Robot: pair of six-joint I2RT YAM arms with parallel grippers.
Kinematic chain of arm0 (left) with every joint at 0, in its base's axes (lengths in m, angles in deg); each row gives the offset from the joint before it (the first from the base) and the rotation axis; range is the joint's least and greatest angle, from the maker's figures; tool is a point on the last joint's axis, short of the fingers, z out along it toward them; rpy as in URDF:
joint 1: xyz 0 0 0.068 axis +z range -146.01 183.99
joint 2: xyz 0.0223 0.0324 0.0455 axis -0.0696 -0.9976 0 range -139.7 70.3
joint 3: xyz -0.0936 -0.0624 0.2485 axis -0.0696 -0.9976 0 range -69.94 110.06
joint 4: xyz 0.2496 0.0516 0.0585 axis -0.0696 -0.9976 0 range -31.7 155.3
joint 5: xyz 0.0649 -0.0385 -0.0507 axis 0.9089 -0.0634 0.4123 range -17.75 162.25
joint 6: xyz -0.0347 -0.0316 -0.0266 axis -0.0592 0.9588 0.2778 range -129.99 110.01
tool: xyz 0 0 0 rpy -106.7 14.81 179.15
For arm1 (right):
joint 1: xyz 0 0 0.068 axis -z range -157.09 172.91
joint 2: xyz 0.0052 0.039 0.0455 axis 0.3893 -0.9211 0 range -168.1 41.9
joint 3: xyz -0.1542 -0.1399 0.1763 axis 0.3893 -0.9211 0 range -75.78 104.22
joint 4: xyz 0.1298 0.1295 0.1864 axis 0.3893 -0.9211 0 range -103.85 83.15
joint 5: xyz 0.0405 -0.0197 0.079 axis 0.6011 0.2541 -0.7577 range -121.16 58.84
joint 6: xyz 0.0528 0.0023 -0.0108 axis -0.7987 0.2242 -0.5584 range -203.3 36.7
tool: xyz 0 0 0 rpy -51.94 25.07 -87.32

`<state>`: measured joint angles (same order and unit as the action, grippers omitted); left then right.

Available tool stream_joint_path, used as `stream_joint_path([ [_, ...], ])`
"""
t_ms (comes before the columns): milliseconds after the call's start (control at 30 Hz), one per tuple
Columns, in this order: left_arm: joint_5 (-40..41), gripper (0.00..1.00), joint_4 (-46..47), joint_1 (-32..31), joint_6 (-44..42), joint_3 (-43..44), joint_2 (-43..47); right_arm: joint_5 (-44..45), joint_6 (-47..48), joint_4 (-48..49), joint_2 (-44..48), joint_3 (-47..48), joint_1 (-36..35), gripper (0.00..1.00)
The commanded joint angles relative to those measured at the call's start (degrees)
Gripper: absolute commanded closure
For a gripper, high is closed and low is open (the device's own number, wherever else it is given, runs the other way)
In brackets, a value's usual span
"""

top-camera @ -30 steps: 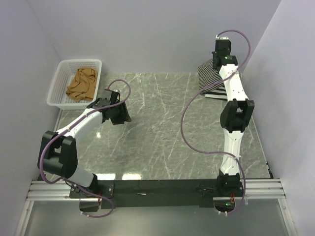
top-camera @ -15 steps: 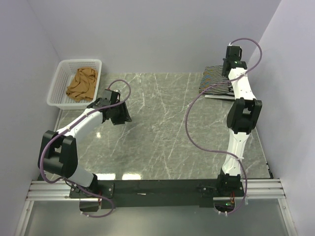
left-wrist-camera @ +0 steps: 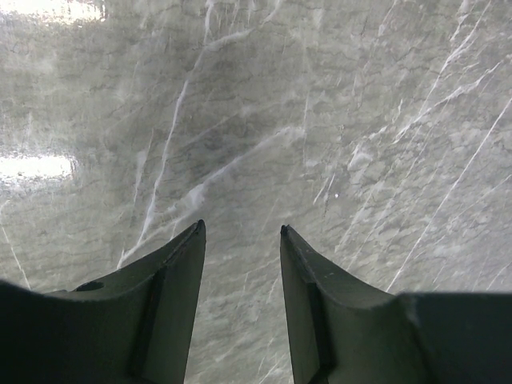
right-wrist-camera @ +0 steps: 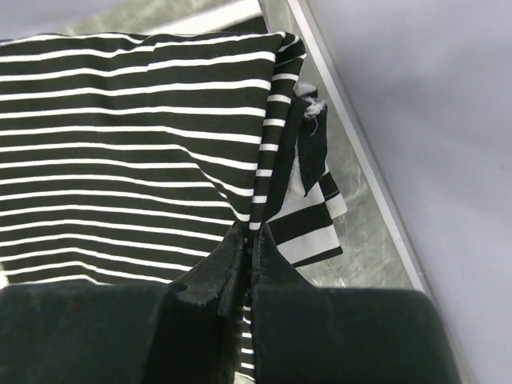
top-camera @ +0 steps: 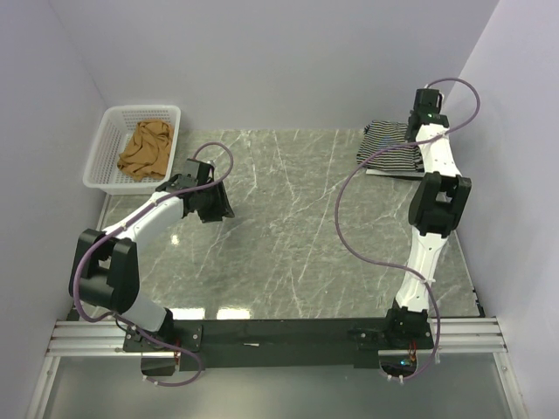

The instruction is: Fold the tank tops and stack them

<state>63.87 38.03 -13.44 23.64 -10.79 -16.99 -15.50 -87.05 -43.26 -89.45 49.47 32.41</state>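
R arm [top-camera: 434, 201] had swung to the table's [top-camera: 288, 227] far-right corner. The thin-striped top [right-wrist-camera: 136, 160], hanging a sec ago, was being lowered over the bold-striped top [right-wrist-camera: 308, 228] — so two nearly stacked, right gripper [right-wrist-camera: 250, 236] still pinching its edge. Tan top [top-camera: 146, 150] waited in basket [top-camera: 105, 131] — left gripper [left-wrist-camera: 240, 232] spread, empty, unmoved.
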Motion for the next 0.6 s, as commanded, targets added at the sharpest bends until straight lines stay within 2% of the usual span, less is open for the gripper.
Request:
stream_joint_path([
  [0, -1.0, 0.52, 1.3, 0.2, -1.0, 0.4, -0.4, 2.1, -1.5, 0.9, -1.8, 2.2, 0.6, 1.00],
  [133, -1.3, 0.52, 1.3, 0.2, -1.0, 0.4, -0.5, 4.4, -2.7, -0.2, -3.0, 3.2, 1.0, 1.00],
  [200, -1.5, 0.52, 1.4, 0.2, -1.0, 0.4, -0.3, 5.6, -3.9, -0.3, -3.2, 3.2, 1.4, 0.95],
  [267, -1.3, 0.51, 1.5, 0.2, -1.0, 0.3, 0.0, 7.8, -5.2, -0.9, -3.3, 3.2, 1.8, 0.70],
  [300, -1.3, 0.50, 1.5, 0.2, -1.1, 0.2, 0.3, 8.3, -5.6, -1.1, -3.2, 3.3, 1.8, 0.52],
  [433, -1.9, 0.47, 1.9, 0.2, -1.0, -0.3, 1.4, 9.5, -7.8, -1.7, -1.1, 1.9, 1.8, 0.28],
  [567, -1.3, 0.44, 2.3, 0.2, -0.8, -0.5, 3.3, 7.8, -10.6, 0.5, 6.6, -5.0, -0.4, 0.24],
])
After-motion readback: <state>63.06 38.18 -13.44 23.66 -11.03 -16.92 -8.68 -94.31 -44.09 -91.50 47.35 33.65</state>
